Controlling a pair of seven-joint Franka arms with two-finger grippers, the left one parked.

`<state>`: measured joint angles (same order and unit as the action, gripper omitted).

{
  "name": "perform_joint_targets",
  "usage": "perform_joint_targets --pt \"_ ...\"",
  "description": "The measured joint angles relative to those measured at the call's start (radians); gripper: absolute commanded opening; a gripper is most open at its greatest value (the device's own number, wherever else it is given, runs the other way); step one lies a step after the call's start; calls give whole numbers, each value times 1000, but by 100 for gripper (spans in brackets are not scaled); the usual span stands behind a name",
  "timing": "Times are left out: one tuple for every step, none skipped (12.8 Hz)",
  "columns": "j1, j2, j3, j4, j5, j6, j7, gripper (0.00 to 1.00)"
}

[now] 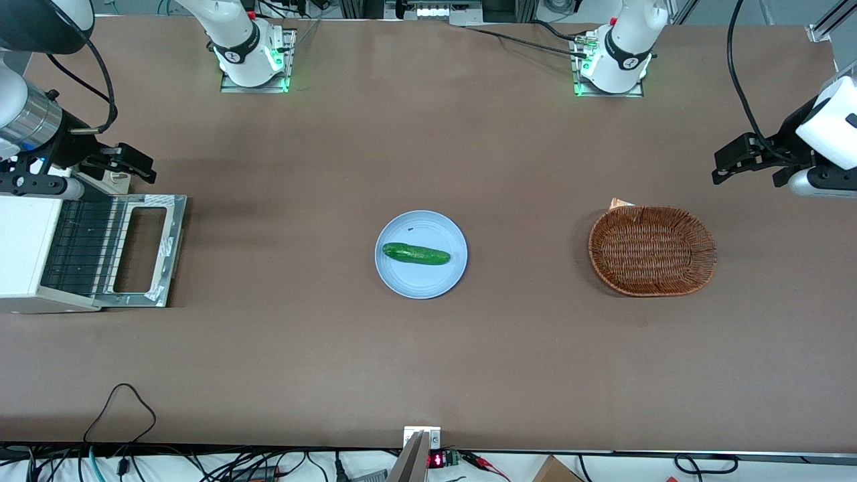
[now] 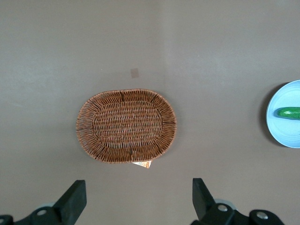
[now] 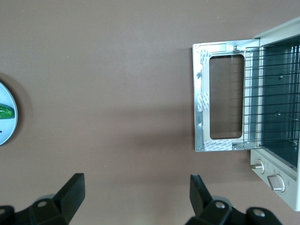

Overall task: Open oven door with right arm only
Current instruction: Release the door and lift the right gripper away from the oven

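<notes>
The oven door (image 1: 173, 246) lies folded down flat on the table in front of the white toaster oven (image 1: 25, 249). It is a silver frame round a see-through window. The wire rack (image 1: 84, 248) shows in the open cavity. The right arm's black gripper (image 1: 142, 168) hovers above the table, a little farther from the front camera than the door, and touches nothing. In the right wrist view the gripper (image 3: 136, 187) is open and empty over bare table, with its fingers (image 3: 74, 186) wide apart. The open door (image 3: 201, 117) and the oven cavity show there too.
A light blue plate (image 1: 420, 280) with a green cucumber (image 1: 416, 254) sits mid-table. A wicker basket (image 1: 651, 250) stands toward the parked arm's end. The oven's knobs (image 3: 276, 182) show beside the cavity. Cables hang along the table's near edge.
</notes>
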<state>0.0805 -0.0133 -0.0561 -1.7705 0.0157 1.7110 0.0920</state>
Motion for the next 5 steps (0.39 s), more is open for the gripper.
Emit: perform_joint_targets --pt "-1 0 -2 0 0 -1 0 99" --pt "-1 0 -4 1 0 -1 -1 99" --pt "-1 0 -6 1 0 -1 -1 99" --pt "-2 0 -6 1 0 -2 -2 99" --pt "-1 0 -6 1 0 -2 -2 99"
